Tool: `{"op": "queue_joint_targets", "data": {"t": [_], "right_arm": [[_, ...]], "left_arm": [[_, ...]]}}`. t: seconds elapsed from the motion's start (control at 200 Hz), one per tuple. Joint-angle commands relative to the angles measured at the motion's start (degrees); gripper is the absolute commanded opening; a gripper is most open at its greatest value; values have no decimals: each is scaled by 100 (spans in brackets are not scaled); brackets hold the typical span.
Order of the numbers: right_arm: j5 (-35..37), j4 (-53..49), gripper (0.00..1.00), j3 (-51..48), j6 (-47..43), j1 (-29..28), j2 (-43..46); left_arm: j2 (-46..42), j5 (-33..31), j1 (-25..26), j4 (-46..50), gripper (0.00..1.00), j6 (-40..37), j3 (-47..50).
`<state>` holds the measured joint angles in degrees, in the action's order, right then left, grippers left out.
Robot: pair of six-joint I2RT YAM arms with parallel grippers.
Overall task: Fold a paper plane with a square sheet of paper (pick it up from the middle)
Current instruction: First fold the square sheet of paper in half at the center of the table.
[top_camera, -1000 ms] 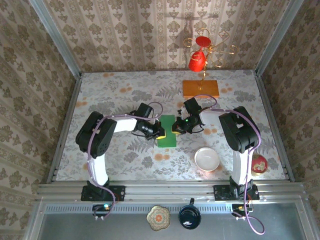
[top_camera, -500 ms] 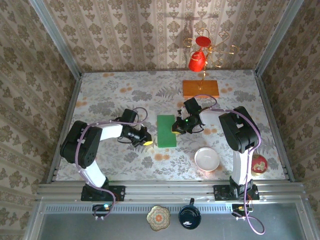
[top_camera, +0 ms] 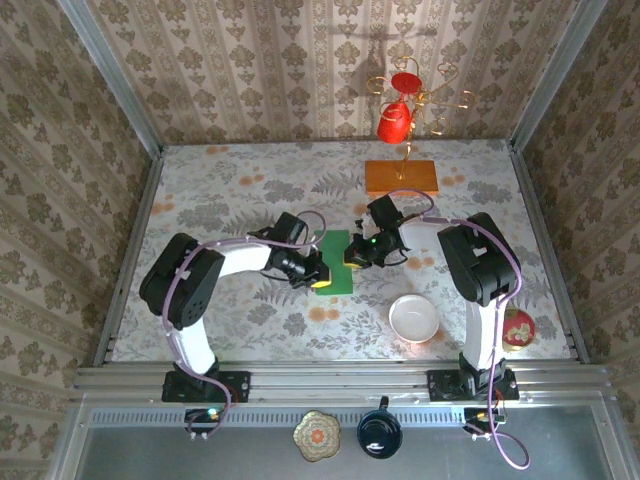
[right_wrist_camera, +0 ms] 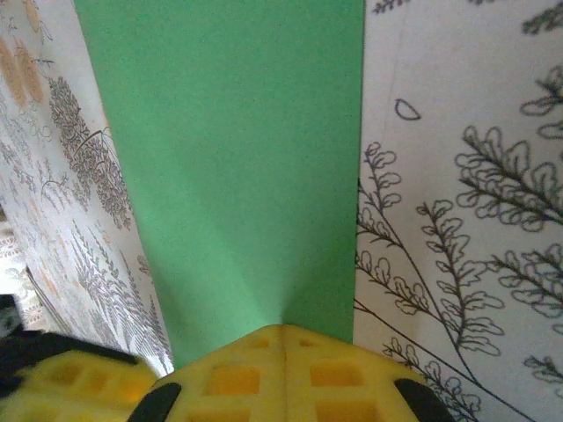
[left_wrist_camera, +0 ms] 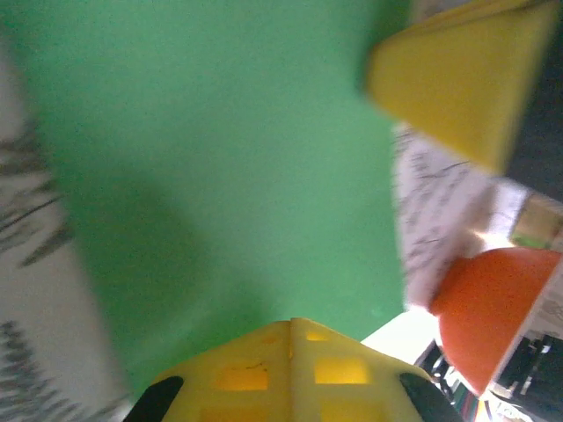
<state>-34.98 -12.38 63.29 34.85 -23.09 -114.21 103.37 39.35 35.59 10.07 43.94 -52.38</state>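
One green paper, folded into a narrow strip, lies flat mid-surface, the left fingers and right fingers both closed empty, tips on its opposite edges, so creasing seems in hand and the next fold needs an edge lifted.

Nothing legible at the moment: no lettering, numbers or brand marks. The wallpaper at 12 o'clock and the tablecloth carry only floral patterns.

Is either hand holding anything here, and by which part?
Unclear: left hand shut at the left edge of the green paper, right hand shut at its right edge; pressing or pinching cannot be told.
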Motion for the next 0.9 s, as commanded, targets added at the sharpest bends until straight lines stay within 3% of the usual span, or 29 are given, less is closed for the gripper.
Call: {"op": "queue_joint_targets", "data": {"t": [0.0, 0.29, 0.545, 0.72, 0.895], "right_arm": [[1846, -1557, 4, -560, 59, 147, -686], [1890, -1530, 4, -502, 92, 130, -620], [1733, -1510, 4, -180, 54, -99, -325], [1189, -1213, 5, 310, 63, -364, -83], [844, -871, 10, 780, 224, -485, 100]], "left_arm": [[-24, -118, 9, 321, 7, -67, 215], [-608, -593, -192, 785, 7, -332, 1215], [-1977, -975, -537, 1111, 8, -353, 1409], [-2630, -1166, -718, 536, 14, 15, 1414], [-2428, -1102, -738, -312, 24, 340, 1253]]}}
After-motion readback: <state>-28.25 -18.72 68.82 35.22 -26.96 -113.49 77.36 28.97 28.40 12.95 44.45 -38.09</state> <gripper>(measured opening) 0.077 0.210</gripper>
